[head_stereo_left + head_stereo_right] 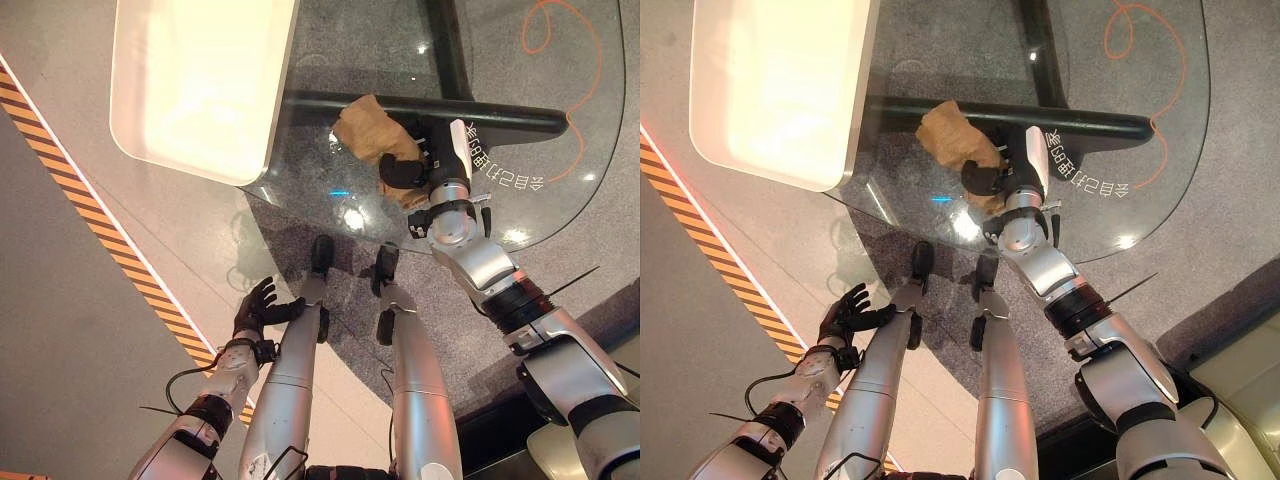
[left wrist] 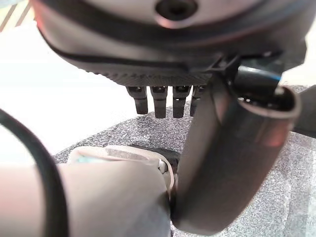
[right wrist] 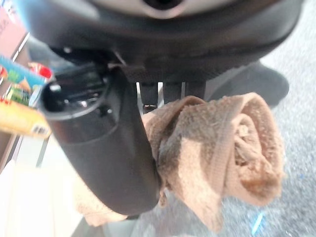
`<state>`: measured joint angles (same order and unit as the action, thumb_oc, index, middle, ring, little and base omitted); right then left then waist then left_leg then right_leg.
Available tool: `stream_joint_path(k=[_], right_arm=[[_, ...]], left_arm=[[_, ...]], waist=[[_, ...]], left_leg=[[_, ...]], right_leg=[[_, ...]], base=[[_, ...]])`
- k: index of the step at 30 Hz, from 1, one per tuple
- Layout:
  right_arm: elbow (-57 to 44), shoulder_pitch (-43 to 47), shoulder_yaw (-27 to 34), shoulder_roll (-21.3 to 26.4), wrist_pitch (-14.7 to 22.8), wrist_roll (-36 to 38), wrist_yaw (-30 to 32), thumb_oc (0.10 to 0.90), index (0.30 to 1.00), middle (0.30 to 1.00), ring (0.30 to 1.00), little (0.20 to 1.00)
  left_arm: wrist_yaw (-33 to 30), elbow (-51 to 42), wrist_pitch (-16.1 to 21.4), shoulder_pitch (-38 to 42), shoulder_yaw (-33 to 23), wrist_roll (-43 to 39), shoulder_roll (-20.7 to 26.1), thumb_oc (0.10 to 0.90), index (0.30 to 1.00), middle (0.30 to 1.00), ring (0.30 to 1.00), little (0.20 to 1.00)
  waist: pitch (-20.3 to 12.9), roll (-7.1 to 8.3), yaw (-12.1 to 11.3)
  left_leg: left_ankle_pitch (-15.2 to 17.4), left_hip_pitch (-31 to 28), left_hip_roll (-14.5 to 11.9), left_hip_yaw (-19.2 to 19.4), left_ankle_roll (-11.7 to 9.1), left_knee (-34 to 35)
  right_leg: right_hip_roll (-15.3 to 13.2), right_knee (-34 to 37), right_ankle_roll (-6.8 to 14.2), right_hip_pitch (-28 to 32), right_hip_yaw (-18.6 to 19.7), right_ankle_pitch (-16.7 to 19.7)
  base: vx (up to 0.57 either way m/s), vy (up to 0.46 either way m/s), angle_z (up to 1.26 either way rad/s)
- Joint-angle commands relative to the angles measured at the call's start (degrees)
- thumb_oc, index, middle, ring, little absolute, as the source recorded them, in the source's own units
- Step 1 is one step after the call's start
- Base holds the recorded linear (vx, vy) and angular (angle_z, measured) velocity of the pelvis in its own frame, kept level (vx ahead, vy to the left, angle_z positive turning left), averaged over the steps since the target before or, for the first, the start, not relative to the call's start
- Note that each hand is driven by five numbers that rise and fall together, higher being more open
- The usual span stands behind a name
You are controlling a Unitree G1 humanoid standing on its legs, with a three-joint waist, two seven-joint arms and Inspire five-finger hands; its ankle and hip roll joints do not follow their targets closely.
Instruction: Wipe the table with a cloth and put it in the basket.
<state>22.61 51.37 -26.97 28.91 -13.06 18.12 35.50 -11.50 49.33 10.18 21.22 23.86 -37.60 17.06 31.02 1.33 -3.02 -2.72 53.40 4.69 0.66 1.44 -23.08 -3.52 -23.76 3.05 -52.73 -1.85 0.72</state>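
A brown cloth (image 1: 368, 130) lies bunched on the glass table (image 1: 320, 205), near its middle. My right hand (image 1: 405, 170) rests on the cloth's near end and is shut on it. In the right wrist view the cloth (image 3: 222, 148) is gathered in folds between the thumb (image 3: 103, 148) and the fingers. A white basket (image 1: 200, 80) stands on the table's far left corner, a short way left of the cloth. Low at the lower left, beside the table's near edge, my left hand (image 1: 262, 305) hangs with its fingers (image 2: 158, 101) relaxed and holding nothing.
A black beam (image 1: 500, 115) runs under the glass just behind the cloth. The table's curved near edge (image 1: 430, 250) lies close to my right wrist. A yellow-and-black stripe (image 1: 100, 235) crosses the floor on the left. An orange cable (image 1: 560, 30) loops at the far right.
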Motion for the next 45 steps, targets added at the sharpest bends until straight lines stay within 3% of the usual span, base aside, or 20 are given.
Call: stream_joint_path(k=[1,6,11,19,29,33,39,45], right_arm=[[-0.27,-0.06,10.99,11.87,5.34,-0.94,14.03,0.100,0.300,0.300,0.300,0.200],[-0.30,-1.82,14.42,12.86,9.13,0.02,21.31,0.100,0.300,0.300,0.300,0.200],[1.37,-2.71,16.23,12.72,11.96,2.15,24.42,0.100,0.300,0.300,0.300,0.200],[2.04,-3.52,17.50,12.29,12.67,2.73,26.58,0.100,0.300,0.300,0.300,0.200],[-0.97,-0.15,14.24,12.77,12.47,-0.92,20.28,0.100,0.300,0.300,0.300,0.200],[-3.27,1.61,12.53,11.71,10.66,-3.53,16.76,0.100,0.300,0.300,0.300,0.200],[-6.15,3.08,9.37,8.41,7.67,-5.37,10.14,0.100,0.300,0.300,0.300,0.200],[-9.40,1.71,6.18,3.10,7.22,-5.30,3.18,0.100,0.300,0.300,0.300,0.200]], left_arm=[[0.01,0.64,-0.19,-9.83,-0.20,-1.37,-1.19,0.800,0.900,0.900,0.900,0.900],[-0.09,0.72,0.00,-9.52,-0.13,-1.73,-1.37,0.800,0.900,0.900,0.900,0.900],[-0.37,0.69,0.11,-9.10,0.53,-2.06,-1.72,0.800,0.900,0.900,0.900,0.900],[-0.55,0.90,0.01,-8.97,0.70,-2.26,-2.03,0.800,0.900,0.900,0.900,0.900],[-0.20,0.42,-0.83,-8.43,0.71,-1.98,-2.10,0.800,0.900,0.900,0.900,0.900],[-0.18,0.61,-0.81,-8.49,0.73,-1.63,-2.56,0.800,0.900,0.900,0.900,0.900],[0.01,1.02,-0.61,-8.29,0.57,-1.16,-3.29,0.800,0.900,0.900,0.900,0.900],[0.33,1.84,-0.35,-7.71,0.35,-0.58,-4.23,0.800,0.900,0.900,0.900,0.900]], waist=[[-1.22,-2.17,0.71],[-1.22,-2.51,1.28],[-1.22,-2.86,1.52],[-1.22,-3.43,1.69],[-1.22,-3.73,1.33],[-1.22,-3.95,1.05],[-1.22,-4.34,0.53],[-1.22,-4.51,0.25]], left_leg=[[6.52,-2.02,0.95,0.48,2.38,-1.95],[6.79,-1.96,1.18,0.53,2.50,-1.95],[6.98,-1.76,1.20,0.65,2.44,-2.10],[6.97,-1.92,1.37,0.74,2.29,-1.89],[6.72,-1.56,1.61,0.43,2.09,-2.07],[6.61,-1.42,1.72,0.39,1.99,-2.10],[6.35,-1.38,1.90,0.40,1.87,-1.86],[5.55,-1.36,1.89,0.78,1.69,-0.97]], right_leg=[[1.78,2.49,0.62,0.21,-2.13,3.23],[1.75,2.84,0.72,0.07,-1.66,3.23],[1.57,2.98,0.74,-0.08,-1.52,3.21],[1.49,3.22,0.50,0.02,-1.33,2.96],[1.42,2.93,0.30,-0.29,-1.44,2.53],[1.45,2.58,0.14,-0.65,-1.58,2.31],[1.36,2.34,-0.13,-0.76,-1.76,1.76],[1.21,2.63,-0.33,-0.93,-2.09,1.71]], base=[[0.00,-0.007,-0.07],[0.00,-0.002,-0.04],[0.00,-0.008,-0.07],[0.00,-0.003,-0.04],[0.00,0.000,0.00],[0.00,0.000,0.00],[0.00,0.000,0.00],[0.00,0.000,0.00]])
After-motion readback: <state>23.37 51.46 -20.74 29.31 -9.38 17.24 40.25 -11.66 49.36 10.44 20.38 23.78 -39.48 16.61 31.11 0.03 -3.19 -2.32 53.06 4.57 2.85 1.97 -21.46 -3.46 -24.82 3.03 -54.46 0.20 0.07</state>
